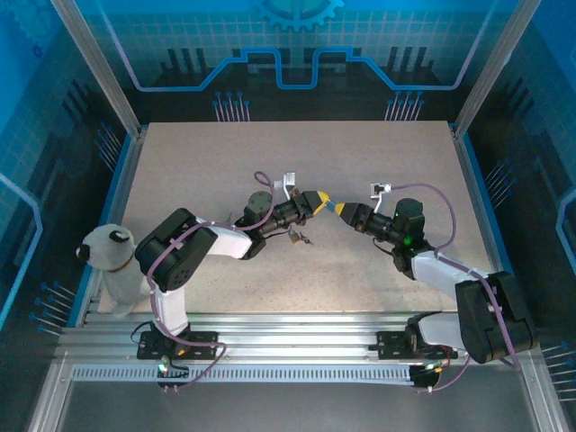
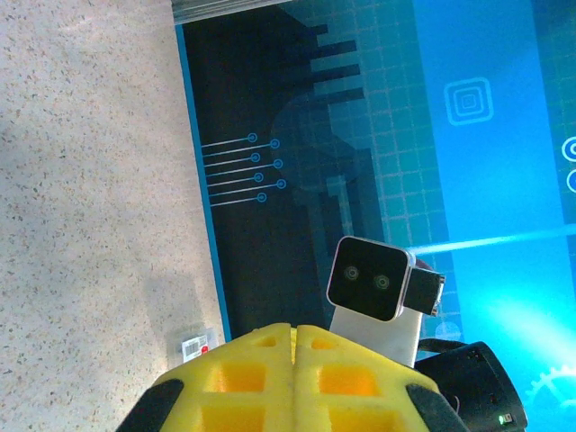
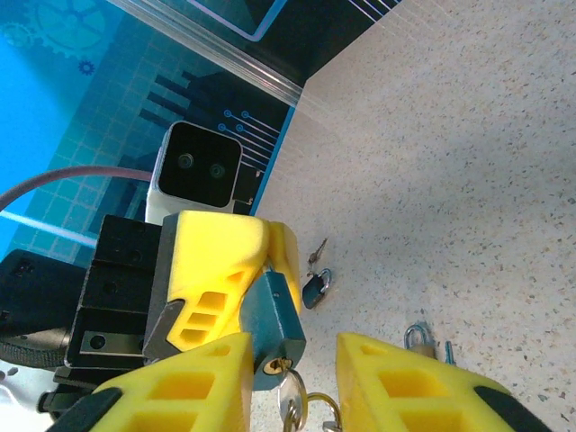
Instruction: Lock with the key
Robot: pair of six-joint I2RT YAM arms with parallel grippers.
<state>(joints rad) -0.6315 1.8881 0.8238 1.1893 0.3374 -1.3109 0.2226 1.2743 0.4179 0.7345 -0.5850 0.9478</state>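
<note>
My left gripper (image 1: 319, 200) is shut on the shackle of a teal padlock (image 3: 274, 324) and holds it above the table's middle. In the left wrist view its yellow fingers (image 2: 261, 360) are pressed together. A silver key (image 3: 290, 396) sits in the keyhole at the padlock's bottom, and a key ring hangs from it. My right gripper (image 1: 340, 210) faces the left one, tip to tip. Its jaws stand apart on either side of the key and the padlock's lower end (image 3: 292, 346). Its left finger is close beside the padlock body.
On the speckled table (image 1: 288, 162) below lie a small dark padlock (image 3: 315, 288) with a small key (image 3: 318, 249), and a brass padlock (image 3: 418, 339) further right. A plush dog (image 1: 112, 261) stands at the table's near left edge. A small label (image 2: 195, 345) lies near the blue wall.
</note>
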